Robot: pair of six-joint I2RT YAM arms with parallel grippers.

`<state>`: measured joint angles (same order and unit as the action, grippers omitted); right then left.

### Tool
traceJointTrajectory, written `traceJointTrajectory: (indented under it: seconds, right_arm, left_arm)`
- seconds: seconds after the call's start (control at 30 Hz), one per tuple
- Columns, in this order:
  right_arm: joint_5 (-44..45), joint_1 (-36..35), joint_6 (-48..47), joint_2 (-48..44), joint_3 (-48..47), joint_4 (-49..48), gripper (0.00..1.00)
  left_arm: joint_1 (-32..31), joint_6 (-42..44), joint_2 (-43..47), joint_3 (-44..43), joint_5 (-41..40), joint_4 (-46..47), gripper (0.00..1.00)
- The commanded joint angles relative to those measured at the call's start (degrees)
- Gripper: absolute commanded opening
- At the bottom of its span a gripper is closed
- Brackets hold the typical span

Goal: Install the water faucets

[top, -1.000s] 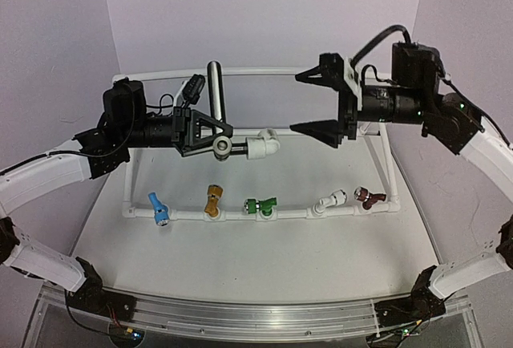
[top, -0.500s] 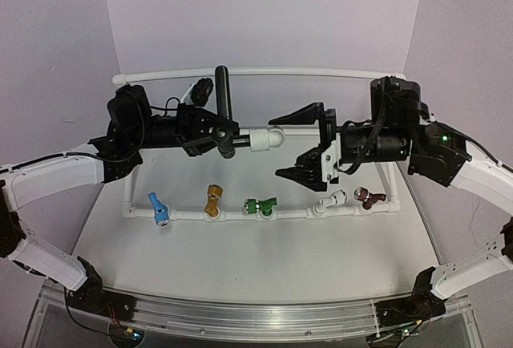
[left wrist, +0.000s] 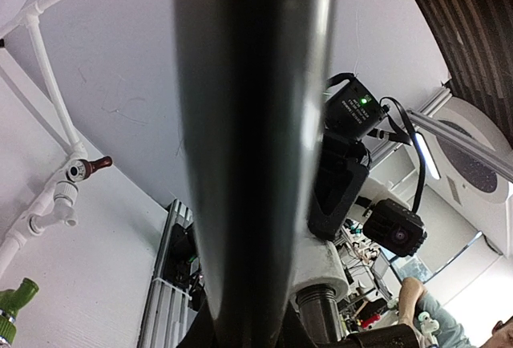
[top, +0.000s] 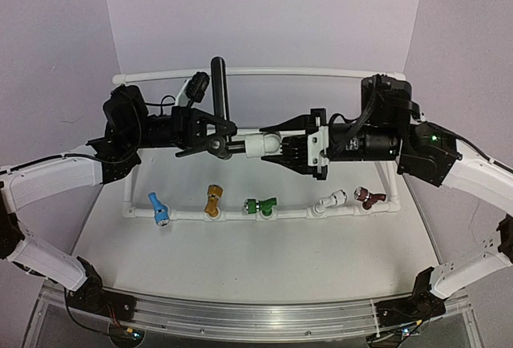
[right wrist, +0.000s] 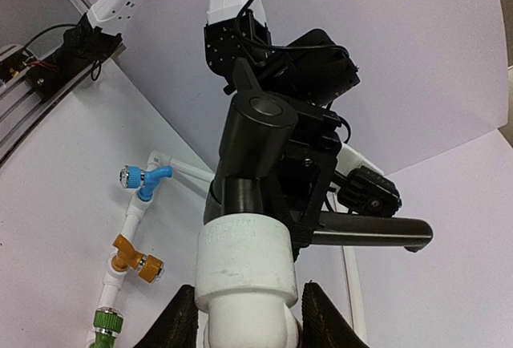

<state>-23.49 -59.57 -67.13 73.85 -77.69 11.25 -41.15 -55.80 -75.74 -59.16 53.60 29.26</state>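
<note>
Since the earlier frames, the right gripper (top: 279, 144) has been brought leftward and closed onto the white pipe fitting (top: 258, 146), which was free on that side before. The dark faucet (top: 220, 147) is held in the air above the counter (top: 240, 260). Its body is clenched in the left gripper (top: 213, 135), and its long spout (top: 218, 87) is pointed straight up. The fitting is joined to the faucet's end, and the right fingers (right wrist: 183, 320) are pressed against both its sides. Below, a blue faucet (top: 157, 207), an orange faucet (top: 212, 201) and a green faucet (top: 260, 205) are seen on the white pipe frame (top: 128, 180).
</note>
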Motion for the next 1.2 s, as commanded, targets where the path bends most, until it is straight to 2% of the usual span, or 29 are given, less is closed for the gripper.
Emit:
traceJointTrajectory:
  seconds: [0.0,0.23,0.4,0.53,0.7,0.83,0.93,1.03,1.13,1.17]
  right_arm:
    - [2.24,-0.28,5.72,1.11,-2.59,-2.25,0.41]
    - [4.06,-0.25,3.28,1.04,-0.35,-3.43,0.42]
    - [3.17,-0.28,6.75,1.24,-0.5,-3.32,0.22]
    - [0.3,-0.22,16.45,1.94,-2.75,-0.99,0.15]
    - [-3.18,-0.21,36.28,4.54,-7.64,3.9,0.06]
    - [-9.11,0.38,47.05,8.47,-12.9,11.13,0.0]
    - [-16.95,1.69,53.77,11.21,-16.09,15.35,0.0]
    - [-23.31,3.84,60.43,13.23,-18.92,16.68,0.0]
    - [-28.57,6.41,66.98,15.19,-20.91,16.57,0.09]
    - [-31.07,7.45,69.25,15.87,-21.46,16.49,0.17]
  left_arm:
    - [-0.36,2.99,2.03,-3.35,3.24,7.02,0.0]
    - [-0.48,2.72,1.63,-3.68,4.07,8.83,0.0]
    - [-0.56,6.13,2.4,-3.26,2.67,8.63,0.0]
    - [-0.75,13.46,3.89,-2.55,0.15,6.21,0.0]
    - [-1.38,31.24,6.95,-2.03,-2.85,-2.93,0.0]
    - [-1.63,44.07,9.03,-1.2,-5.34,-8.62,0.0]
    - [-1.73,51.17,9.77,-0.72,-7.58,-11.59,0.0]
    - [-1.74,54.74,9.83,-0.68,-8.66,-14.14,0.0]
    - [-1.74,55.23,9.87,-0.81,-9.46,-15.64,0.0]
    - [-1.74,54.4,9.91,-0.63,-9.59,-15.43,0.0]
